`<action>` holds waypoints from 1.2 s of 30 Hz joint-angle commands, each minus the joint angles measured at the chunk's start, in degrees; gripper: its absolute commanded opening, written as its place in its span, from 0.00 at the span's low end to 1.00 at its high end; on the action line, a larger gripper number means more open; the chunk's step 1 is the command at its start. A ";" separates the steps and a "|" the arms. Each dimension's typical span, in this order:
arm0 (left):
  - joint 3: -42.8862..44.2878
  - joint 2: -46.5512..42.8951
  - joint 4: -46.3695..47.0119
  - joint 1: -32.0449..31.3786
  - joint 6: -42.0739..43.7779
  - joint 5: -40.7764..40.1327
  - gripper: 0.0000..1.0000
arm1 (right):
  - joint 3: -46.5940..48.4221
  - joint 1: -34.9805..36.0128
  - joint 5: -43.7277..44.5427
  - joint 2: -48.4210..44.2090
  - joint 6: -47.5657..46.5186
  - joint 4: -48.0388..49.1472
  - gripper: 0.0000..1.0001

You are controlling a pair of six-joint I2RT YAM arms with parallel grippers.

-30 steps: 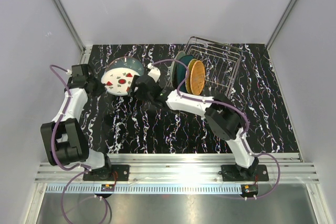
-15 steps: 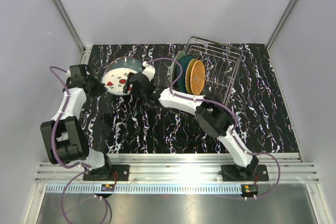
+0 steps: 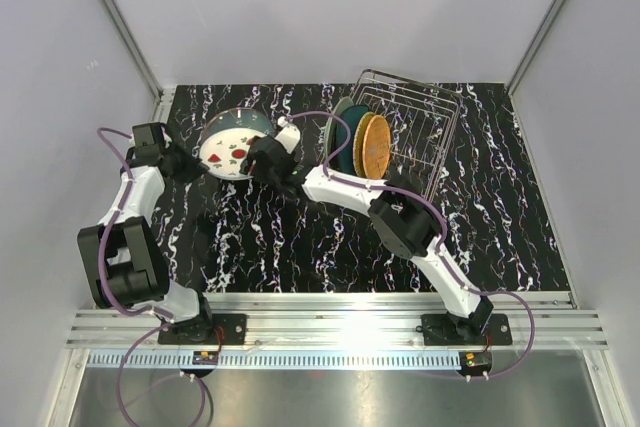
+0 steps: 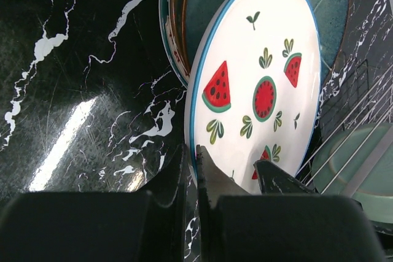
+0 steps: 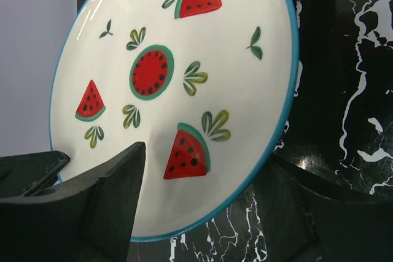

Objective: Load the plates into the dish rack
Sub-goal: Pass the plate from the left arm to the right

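On the upper left of the black table (image 3: 300, 247), the left gripper (image 3: 196, 165) is clamped on the left rim of the white plate (image 3: 228, 154). This plate is tilted, with its watermelon face up toward the camera, in front of a blue-green plate (image 3: 246, 124). The right gripper (image 3: 257, 160) straddles its right rim with jaws spread. Right of centre, the wire dish rack (image 3: 432, 137) runs lengthwise across the frame. A green plate (image 3: 337, 132), a dark teal plate (image 3: 351, 147) and an orange plate (image 3: 374, 147) stand on edge at its left end.

The white plate (image 4: 258, 59) is showing red watermelon slices and a blue rim; the bench (image 3: 280, 257) is showing black with white veins.
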 commanded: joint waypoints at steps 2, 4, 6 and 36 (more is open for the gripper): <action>1.02 -0.05 4.55 0.04 -0.18 5.28 0.00 | 2.70 -0.58 2.20 -0.33 2.17 1.45 0.73; 1.02 -0.05 4.11 -0.05 0.44 4.84 0.00 | 2.27 -0.67 2.47 -0.50 2.09 1.97 0.69; 1.02 0.21 4.20 -0.05 1.05 5.28 0.00 | 2.26 -0.75 2.82 -1.03 1.38 2.15 0.66; 4.10 2.15 4.28 -0.84 7.30 13.44 0.00 | -3.09 -1.90 3.96 -11.48 -7.23 11.90 0.15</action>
